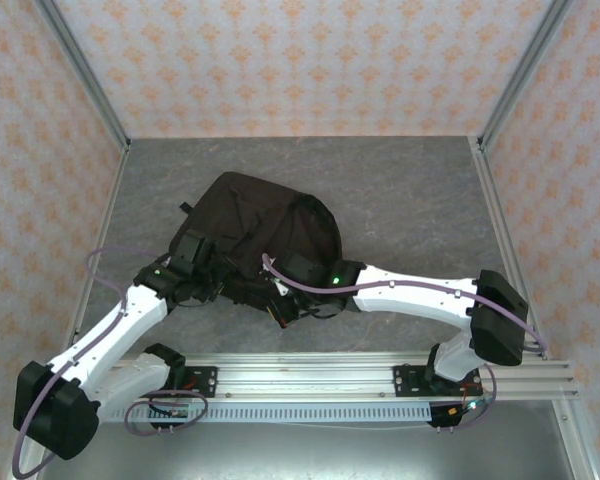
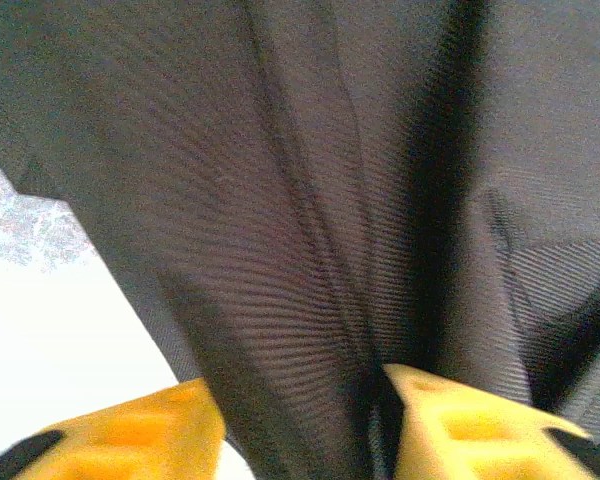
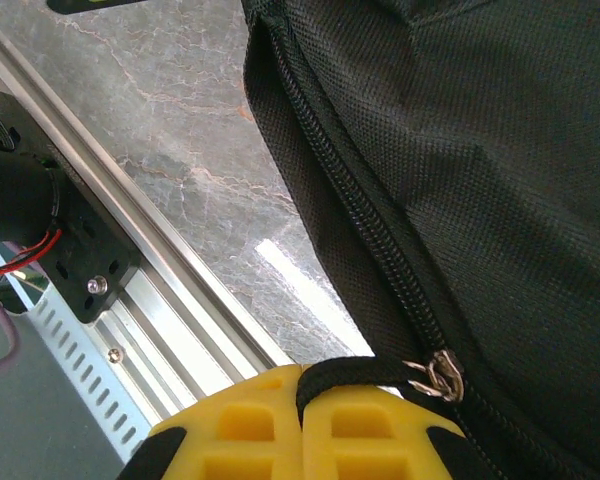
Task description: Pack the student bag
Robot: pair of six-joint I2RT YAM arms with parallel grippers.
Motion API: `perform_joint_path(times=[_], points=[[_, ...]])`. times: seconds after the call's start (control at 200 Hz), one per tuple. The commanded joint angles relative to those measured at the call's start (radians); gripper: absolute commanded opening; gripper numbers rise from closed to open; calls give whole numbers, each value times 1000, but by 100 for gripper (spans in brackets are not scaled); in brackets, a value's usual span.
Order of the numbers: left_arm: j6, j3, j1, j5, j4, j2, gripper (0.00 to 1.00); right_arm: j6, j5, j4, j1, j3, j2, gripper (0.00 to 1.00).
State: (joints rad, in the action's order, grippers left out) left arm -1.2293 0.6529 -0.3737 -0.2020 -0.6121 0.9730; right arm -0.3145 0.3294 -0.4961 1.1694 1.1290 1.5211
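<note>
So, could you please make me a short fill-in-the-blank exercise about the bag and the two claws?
1. The student bag lies on a ___ table.
2. The right claw is shut on the pull of the bag's ___.
3. The fingers of the left claw are ___ in colour.
Answers: grey; zipper; yellow.

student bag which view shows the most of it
Top external: most of the student bag shows, lying on the table. Left wrist gives blurred fabric at the left hand; right wrist gives its zipper pull pinched in the right hand.
</note>
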Motion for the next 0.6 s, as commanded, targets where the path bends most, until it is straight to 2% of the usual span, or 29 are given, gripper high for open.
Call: perform_joint_path(times=[0.0,0.12,0.225,0.355,0.591], points=[[-2,-4,-13,38,43,19,32,3,-38,-2,16,0,-16,0],[33,43,-11,101,-6,9,13,12,-90,-77,15,4,-33,0],[61,67,-4,156,-48,-16,0,12,-122,-124,16,-13,-68,0],[81,67,13,182,-63,-37,0,18,-162,-183,13,-29,-107,0],[97,57,33,166,-67,-30,0,36,-156,-245,-30,-62,-158,0]])
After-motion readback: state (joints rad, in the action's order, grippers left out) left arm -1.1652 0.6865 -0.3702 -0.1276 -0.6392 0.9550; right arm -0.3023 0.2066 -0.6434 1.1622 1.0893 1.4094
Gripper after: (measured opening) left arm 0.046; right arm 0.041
